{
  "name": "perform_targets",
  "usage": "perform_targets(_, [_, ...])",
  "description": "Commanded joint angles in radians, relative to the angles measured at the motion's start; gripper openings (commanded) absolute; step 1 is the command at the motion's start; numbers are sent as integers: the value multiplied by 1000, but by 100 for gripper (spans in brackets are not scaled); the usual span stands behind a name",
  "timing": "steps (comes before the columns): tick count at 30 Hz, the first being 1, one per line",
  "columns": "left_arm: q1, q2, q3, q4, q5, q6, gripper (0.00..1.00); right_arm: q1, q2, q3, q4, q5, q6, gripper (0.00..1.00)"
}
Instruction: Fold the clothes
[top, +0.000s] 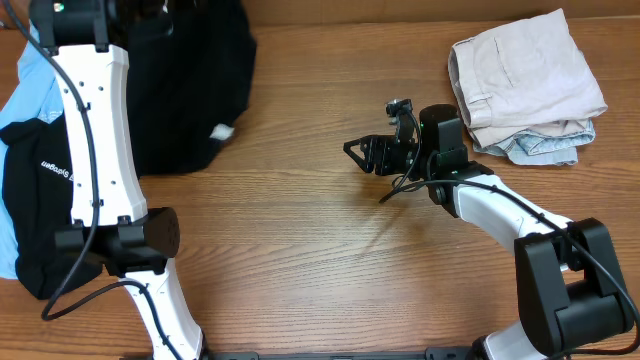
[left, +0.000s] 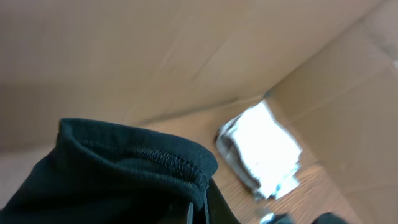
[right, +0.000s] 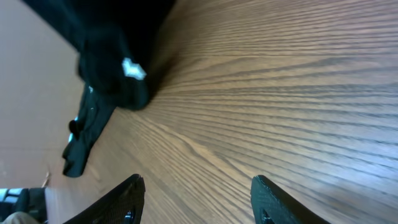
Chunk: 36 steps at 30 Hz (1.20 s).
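My left end effector (left: 200, 211) is closed on the hemmed edge of a black garment (top: 190, 90), which is lifted above the left part of the bench (top: 300, 250). My right end effector (right: 196, 190) hangs open over bare wood mid-bench, holding nothing. A folded beige garment (top: 525, 75) sits on folded denim (top: 545, 148) at the far right

Black stitched-hem fabric garment (left: 124, 168) covers nearly all of the left gripper (left: 202, 213) in the left wrist view; closure not confirmable. Overhead, light blue cloth (top: 25, 95) runs off the left edge; white lettering (top: 57, 166) on a black printed shirt (top: 30, 215) (partly under the white arm (top: 95, 130)) is illegible.
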Motion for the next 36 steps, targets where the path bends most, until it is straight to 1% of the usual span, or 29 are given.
perform_targets(1, [-30,-12,97,66,149,-103,4,8,1,16,30,-53,3,59])
perform_targets(7, [-61,-12,208,222,237,-231,4,23,1,16,84,-50,5,59])
perform_targets(12, [-66,-12,290,264,257,-299,4,23,1,16,109,-44,5,59])
perform_targets(15, [-67,-12,317,289,258,-338,4,23,1,16,104,27,35,59])
perform_targets(20, [-71,-12,328,371,292,-416,4,23,1,16,110,114,36,59])
perform_targets(23, [-71,-12,328,411,310,-456,4,23,1,16,108,148,35,63])
perform_targets(29, [-73,-12,328,441,329,-497,4,27,1,16,100,186,35,66])
perform_targets(36, [-73,-12,328,442,336,-499,4,67,1,16,126,161,35,67])
